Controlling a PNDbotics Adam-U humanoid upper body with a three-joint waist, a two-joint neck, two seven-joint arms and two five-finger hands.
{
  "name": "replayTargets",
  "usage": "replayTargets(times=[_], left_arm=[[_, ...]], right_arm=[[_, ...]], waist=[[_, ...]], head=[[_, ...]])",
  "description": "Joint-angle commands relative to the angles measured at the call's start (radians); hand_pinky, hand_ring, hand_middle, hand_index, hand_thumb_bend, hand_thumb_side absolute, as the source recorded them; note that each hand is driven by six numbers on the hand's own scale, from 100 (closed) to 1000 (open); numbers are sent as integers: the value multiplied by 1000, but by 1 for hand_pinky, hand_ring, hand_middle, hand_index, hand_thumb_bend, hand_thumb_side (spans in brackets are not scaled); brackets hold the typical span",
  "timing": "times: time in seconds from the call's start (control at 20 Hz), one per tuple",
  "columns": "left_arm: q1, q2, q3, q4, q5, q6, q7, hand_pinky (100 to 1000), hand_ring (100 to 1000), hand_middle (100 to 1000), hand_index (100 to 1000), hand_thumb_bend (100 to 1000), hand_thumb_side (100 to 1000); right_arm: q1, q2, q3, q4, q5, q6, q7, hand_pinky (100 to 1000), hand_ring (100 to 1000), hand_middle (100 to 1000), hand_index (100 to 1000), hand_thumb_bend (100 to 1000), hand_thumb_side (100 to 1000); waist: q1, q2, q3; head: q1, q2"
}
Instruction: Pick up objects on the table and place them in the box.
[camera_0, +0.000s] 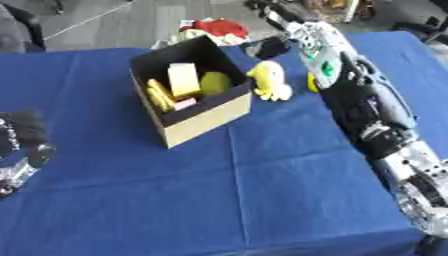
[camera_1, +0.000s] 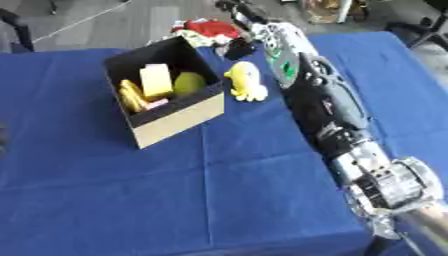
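- Your right hand (camera_0: 269, 47) is reached far out to about 12 o'clock, at the end of the long black and silver arm that runs up the right side of both views. It sits at the far edge of the counter (camera_0: 262, 200), just behind the box. It shows only as a dark shape, but its fingers are wide open and it holds nothing.
- Your left hand (camera_0: 26, 135) rests at about 9 o'clock, low on the left edge of the left eye view. Its dark fingers look relaxed and have hold of nothing.
- The box (camera_0: 206, 117) is open-topped cardboard, dark inside, standing askew on the blue cloth at about 11 o'clock.
- Inside the box you have a pale yellow block (camera_0: 184, 79) standing upright, a round yellow-green object (camera_0: 215, 82) to its right, yellow curved pieces (camera_0: 159, 95) to its left, and a small pink piece (camera_0: 185, 103) near the front wall.
- Just right of the box, at about 12 to 1 o'clock, a yellow and white soft toy (camera_0: 269, 80) lies on the cloth, near your right hand.
- A small yellow object (camera_0: 312, 82) sits further right, partly hidden by your right arm.
- A red and white object (camera_0: 219, 29) lies beyond the counter's far edge.
- No writing or brand can be read on anything; a green patch shows on the arm.
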Motion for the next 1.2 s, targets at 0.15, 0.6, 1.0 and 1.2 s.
replayTargets(times=[0.15, 0.6, 1.0, 1.2], left_arm=[[-2, 16, 17, -12, -5, 1, 3, 697, 656, 651, 803, 633, 530], [-1, 7, 14, -14, -2, -4, -12, 707, 662, 658, 809, 601, 539], [-2, 1, 14, -13, 4, -7, -22, 711, 662, 658, 809, 595, 541], [-2, -3, 13, -13, 5, -6, -24, 713, 662, 658, 809, 592, 541]], right_arm=[[23, -77, -50, 22, -64, 46, 30, 910, 876, 889, 972, 306, 224], [21, -52, -61, 226, -45, 72, 94, 912, 890, 906, 975, 365, 279], [22, -21, -48, 252, -14, 43, 117, 905, 880, 896, 967, 363, 285], [23, -5, -45, 241, 27, 50, 103, 864, 819, 833, 908, 314, 203]], waist=[[-7, -18, -7], [3, -20, 6], [1, -19, 13], [0, -18, 16]], head=[[11, -6], [6, -13], [3, -15], [2, -16]])
